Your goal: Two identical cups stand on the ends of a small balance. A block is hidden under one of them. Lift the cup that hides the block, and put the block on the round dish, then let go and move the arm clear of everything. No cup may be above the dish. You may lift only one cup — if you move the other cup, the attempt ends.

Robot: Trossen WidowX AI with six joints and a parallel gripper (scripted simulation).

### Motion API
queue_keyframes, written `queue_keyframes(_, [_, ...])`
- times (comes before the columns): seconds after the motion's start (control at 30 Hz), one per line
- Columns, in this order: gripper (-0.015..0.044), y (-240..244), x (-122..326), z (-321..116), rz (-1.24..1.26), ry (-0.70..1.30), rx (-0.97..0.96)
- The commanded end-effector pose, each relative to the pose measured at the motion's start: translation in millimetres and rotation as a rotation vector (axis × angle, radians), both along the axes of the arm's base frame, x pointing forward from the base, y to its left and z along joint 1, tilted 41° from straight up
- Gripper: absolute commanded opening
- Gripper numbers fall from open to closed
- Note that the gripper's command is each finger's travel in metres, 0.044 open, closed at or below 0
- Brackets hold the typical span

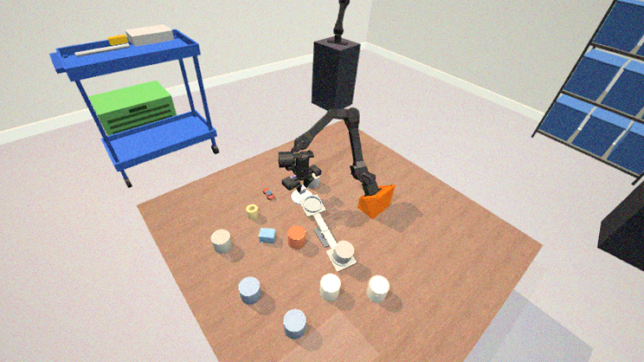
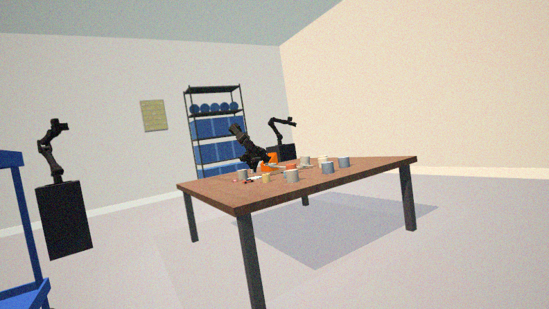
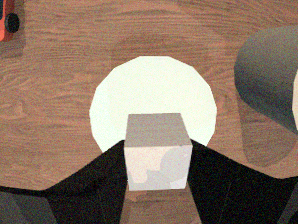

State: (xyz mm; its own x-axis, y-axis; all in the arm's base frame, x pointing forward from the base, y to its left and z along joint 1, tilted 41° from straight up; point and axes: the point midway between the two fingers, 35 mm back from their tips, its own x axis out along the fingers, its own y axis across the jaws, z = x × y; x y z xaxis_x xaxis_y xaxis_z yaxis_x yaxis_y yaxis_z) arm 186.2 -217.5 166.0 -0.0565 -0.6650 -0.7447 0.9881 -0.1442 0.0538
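My gripper (image 1: pixel 301 185) (image 2: pixel 254 169) (image 3: pixel 155 145) is shut on a pale grey block (image 3: pixel 157 167). It holds the block over the near part of the white round dish (image 1: pixel 295 196) (image 3: pixel 150 85) in the wrist view; the gap below is hard to judge. One grey cup (image 1: pixel 343 252) (image 2: pixel 305 160) stands on the far end of the white balance (image 1: pixel 320 222). The balance's end nearer the dish shows an empty ring (image 1: pixel 312 204). Another grey cup (image 1: pixel 314 182) (image 2: pixel 242 174) (image 3: pixel 267 75) stands on the table beside the dish, partly hidden by the gripper in the top view.
A red toy car (image 1: pixel 268 193) (image 3: pixel 6 22) and a yellow ring-like cylinder (image 1: pixel 252 211) lie near the dish. A blue block (image 1: pixel 266 235), an orange cylinder (image 1: pixel 297 237) and several pale or blue cylinders stand farther off. An orange wedge (image 1: pixel 377 201) is at the arm's base.
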Motion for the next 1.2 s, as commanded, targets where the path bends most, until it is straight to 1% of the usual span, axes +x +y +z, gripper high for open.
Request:
queue_keyframes(0.0, [0.0000,-7,-2,-10,0.002,0.007,0.004])
queue_keyframes(0.6, [0.0000,-20,-3,-25,0.002,0.007,0.003])
queue_keyframes(1.1, [0.0394,-18,-3,-21,0.000,0.003,-0.001])
queue_keyframes(1.17, [0.0440,-12,-1,-14,0.000,0.003,0.001])
